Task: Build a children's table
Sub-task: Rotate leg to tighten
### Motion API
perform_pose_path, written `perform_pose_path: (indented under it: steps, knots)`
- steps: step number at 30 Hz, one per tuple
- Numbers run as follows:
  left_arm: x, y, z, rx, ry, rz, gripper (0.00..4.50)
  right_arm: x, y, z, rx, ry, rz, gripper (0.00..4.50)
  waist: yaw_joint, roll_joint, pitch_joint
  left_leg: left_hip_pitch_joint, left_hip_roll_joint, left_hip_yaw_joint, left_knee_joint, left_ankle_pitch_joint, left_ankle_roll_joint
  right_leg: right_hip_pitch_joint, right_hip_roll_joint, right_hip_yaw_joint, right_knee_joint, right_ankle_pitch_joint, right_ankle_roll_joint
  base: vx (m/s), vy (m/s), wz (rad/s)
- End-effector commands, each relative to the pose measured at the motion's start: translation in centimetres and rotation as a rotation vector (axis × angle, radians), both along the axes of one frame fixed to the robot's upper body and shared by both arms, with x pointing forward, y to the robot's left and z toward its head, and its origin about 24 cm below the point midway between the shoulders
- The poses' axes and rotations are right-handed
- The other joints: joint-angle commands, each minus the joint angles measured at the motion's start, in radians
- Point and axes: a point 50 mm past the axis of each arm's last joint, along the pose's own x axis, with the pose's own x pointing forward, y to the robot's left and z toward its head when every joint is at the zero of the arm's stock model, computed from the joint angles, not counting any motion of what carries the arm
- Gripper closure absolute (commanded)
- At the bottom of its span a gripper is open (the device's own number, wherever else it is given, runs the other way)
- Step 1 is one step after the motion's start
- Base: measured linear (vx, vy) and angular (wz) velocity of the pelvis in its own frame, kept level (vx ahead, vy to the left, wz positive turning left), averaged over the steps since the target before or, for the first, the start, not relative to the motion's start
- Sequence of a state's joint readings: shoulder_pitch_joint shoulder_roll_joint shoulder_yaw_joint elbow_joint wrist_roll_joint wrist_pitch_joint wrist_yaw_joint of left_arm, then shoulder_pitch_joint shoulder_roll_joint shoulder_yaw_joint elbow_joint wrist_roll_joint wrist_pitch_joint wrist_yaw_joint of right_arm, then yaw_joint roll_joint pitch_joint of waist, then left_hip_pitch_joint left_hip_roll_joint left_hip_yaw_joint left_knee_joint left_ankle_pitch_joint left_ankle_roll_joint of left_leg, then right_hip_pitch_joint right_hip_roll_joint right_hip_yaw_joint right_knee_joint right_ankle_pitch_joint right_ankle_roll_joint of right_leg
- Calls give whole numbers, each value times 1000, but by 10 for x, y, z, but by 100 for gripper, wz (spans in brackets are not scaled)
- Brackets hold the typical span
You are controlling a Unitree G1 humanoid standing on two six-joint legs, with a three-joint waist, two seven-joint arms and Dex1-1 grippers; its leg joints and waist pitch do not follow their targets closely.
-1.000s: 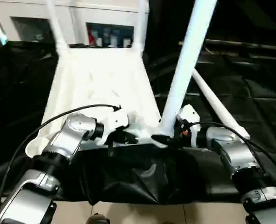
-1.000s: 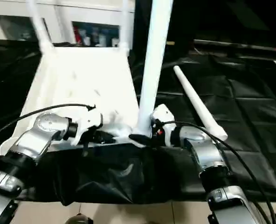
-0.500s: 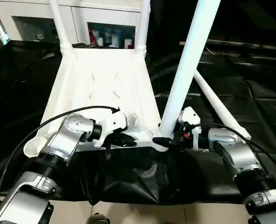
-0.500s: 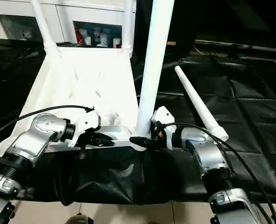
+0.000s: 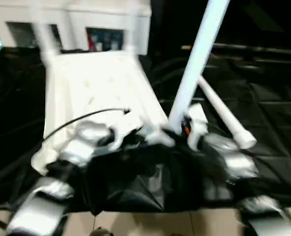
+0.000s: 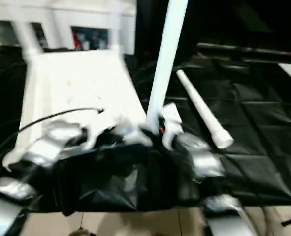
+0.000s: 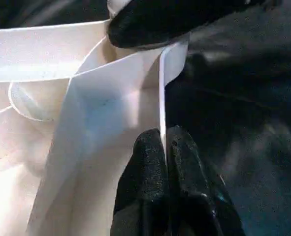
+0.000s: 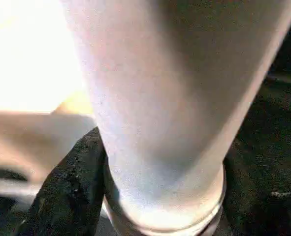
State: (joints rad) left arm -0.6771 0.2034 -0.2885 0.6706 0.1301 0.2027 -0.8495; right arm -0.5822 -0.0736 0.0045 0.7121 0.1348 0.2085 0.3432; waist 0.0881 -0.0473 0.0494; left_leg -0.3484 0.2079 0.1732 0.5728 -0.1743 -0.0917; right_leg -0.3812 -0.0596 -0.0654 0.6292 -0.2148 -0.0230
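The children's table top (image 5: 96,88) lies white and underside up on the black-draped work table. Two legs (image 5: 42,34) stand in its far corners. A third leg (image 5: 194,64) stands nearly upright at the near right corner. My right gripper (image 5: 177,132) is shut around this leg's foot, and in the right wrist view a finger (image 8: 71,187) shows on each side of the tube (image 8: 160,98). My left gripper (image 7: 163,140) is shut on the top's thin near rim (image 7: 161,88), a little left of that corner. A loose leg (image 5: 224,115) lies on the cloth to the right.
The black cloth (image 5: 150,182) hangs over the work table's front edge, with light floor (image 5: 150,223) below it. A white cabinet (image 5: 106,37) with small items on its shelf stands behind the table. An open round socket (image 5: 39,160) shows at the top's near left corner.
The whole picture has shifted and blurred as the camera moved. Both grippers keep their places, the left on the rim and the right at the foot of the upright leg.
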Motion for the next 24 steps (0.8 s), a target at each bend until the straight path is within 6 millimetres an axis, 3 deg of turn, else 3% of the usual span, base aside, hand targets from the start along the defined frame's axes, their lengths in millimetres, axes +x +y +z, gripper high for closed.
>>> perform_pose_path:
  steps: [1,4,5,7,11,13,17,22,24]
  knots:
    - [4,-23,6,-55,-43,51,450,-15,7,-37,-50,174,-72,178,1,6,-54,10,27,-6,-65,-213,-24,30,-87,56,-95,-245,-156,0,0,0]
    - [2,-41,7,-75,-59,41,450,-10,25,-31,-21,132,-70,178,2,5,-55,5,26,-6,-65,-199,-11,33,-84,56,-91,-197,-159,0,0,0]
    - [2,-41,7,-75,-59,41,450,-10,25,-31,-21,132,-70,122,3,4,-57,4,25,-6,-64,-194,-8,34,-85,55,-89,-187,-161,0,0,0]
    - [0,-41,7,-80,-59,21,450,-8,30,-27,-4,111,-49,108,4,5,-57,0,25,-6,-65,-180,1,37,-84,54,-86,-155,-161,0,0,0]
    - [1,-34,6,-76,-58,16,450,-6,29,-23,-9,80,-22,64,3,5,-54,3,25,-5,-67,-207,4,35,-84,54,-91,-184,-160,0,0,0]
    - [1,-26,6,-77,-54,1,450,-5,23,-17,0,35,37,64,3,0,-54,0,25,-6,-67,-215,9,37,-87,55,-94,-217,-149,0,0,0]
    - [-3,-12,6,-82,-34,-58,450,-7,6,-8,-1,-21,178,64,7,3,-55,-4,25,-7,-66,-197,27,42,-86,54,-93,-200,-148,0,0,0]
    - [-10,4,6,-81,5,-164,450,-17,-14,3,-47,-84,418,64,6,3,-57,-4,26,-4,-61,-158,50,43,-83,54,-85,-113,-178,0,0,0]
    - [-15,15,8,-81,26,-245,450,-25,-27,10,-67,-91,554,64,10,2,-59,-4,28,-5,-59,-142,65,50,-81,54,-79,-61,-190,0,0,0]
